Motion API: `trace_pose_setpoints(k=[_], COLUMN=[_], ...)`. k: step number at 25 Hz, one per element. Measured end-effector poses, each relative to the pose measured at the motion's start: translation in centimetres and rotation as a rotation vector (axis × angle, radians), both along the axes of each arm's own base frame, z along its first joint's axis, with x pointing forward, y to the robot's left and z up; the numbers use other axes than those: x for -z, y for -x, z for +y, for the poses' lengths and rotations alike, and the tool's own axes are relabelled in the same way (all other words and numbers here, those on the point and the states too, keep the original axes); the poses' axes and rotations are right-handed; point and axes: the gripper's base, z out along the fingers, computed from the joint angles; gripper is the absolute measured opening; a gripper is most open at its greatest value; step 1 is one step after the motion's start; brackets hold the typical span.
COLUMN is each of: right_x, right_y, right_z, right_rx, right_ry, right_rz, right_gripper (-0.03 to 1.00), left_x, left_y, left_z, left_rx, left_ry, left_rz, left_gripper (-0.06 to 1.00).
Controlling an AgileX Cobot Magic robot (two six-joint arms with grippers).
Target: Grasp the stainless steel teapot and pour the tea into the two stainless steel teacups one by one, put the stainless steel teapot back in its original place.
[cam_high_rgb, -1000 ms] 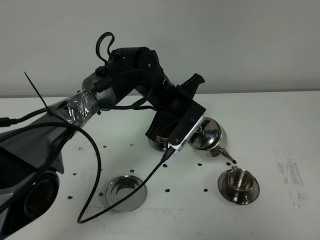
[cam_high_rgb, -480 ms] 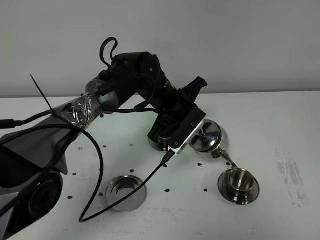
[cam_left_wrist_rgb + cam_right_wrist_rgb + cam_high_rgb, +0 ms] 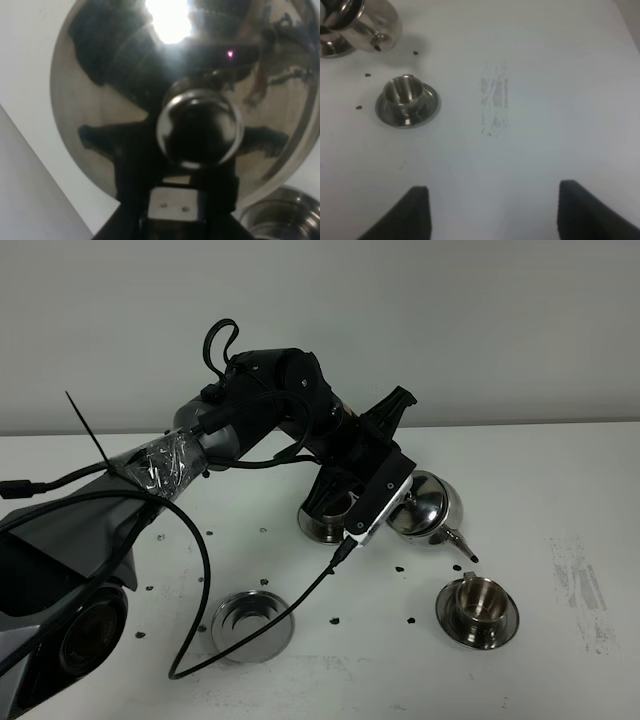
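my left gripper (image 3: pixel 392 502) pinched tight on the stainless steel teapot (image 3: pixel 430 502), pot tipped over mid-table, spout tip just short of the front teacup (image 3: pixel 477 606), second teacup (image 3: pixel 326 524) half hidden behind that gripper, empty saucer (image 3: pixel 251 625) near the front edge, my right gripper (image 3: pixel 495 215) with fingers spread wide above the table (image 3: pixel 555 75)

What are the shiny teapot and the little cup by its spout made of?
The teapot looks like mirror-polished steel: it reflects a bright light sharply. The cup and its saucer look like the same shiny metal, with bright glints. Looks alone can't prove it.
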Motion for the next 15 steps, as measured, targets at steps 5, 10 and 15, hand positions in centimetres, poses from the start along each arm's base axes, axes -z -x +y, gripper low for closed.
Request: trace_pose_setpoints(k=[5,10,15], right_x=[0.0,0.0,0.0], right_y=[0.0,0.0,0.0], right_z=[0.0,0.0,0.0], right_rx=[0.0,-0.001,-0.001], right_ry=[0.0,0.001,0.001], right_rz=[0.0,0.0,0.0], right_gripper=[0.56,0.56,0.56], left_x=[0.31,0.34,0.33], left_y=[0.07,0.11,0.1], left_z=[0.05,0.06,0.06], left_rx=[0.0,0.002,0.002], left_ry=[-0.006,-0.008,-0.008], left_rz=[0.009,0.013,0.012], left_gripper=[0.26,0.26,0.26])
